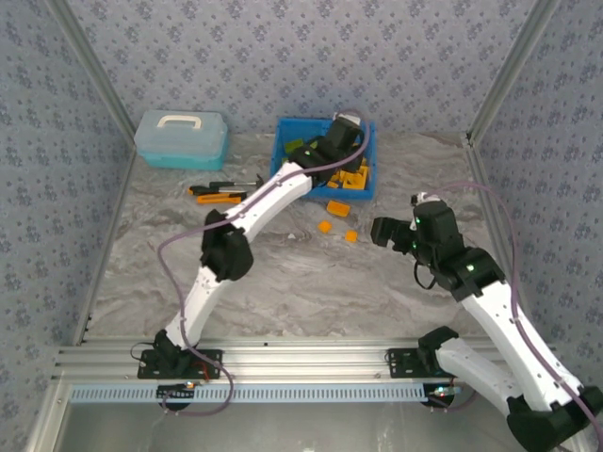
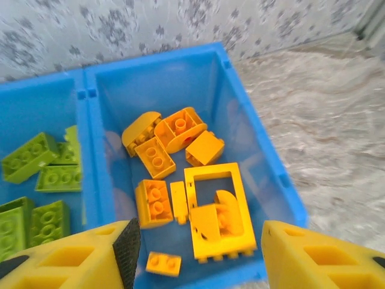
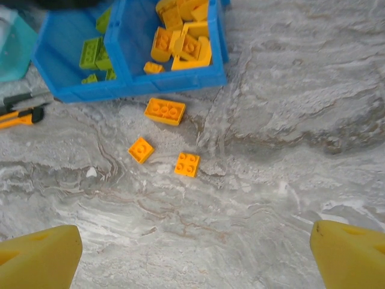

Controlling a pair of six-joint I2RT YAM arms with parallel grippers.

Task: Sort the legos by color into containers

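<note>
Hovering above orange legos (image 2: 155,158), left hand (image 2: 195,253) gapes.

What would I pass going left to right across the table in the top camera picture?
teal box → utility knife → blue bin → right tool

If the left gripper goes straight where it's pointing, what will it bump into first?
Most likely the open orange frame among the orange bricks in the blue bin, right compartment, though depth is hard to judge.
</note>
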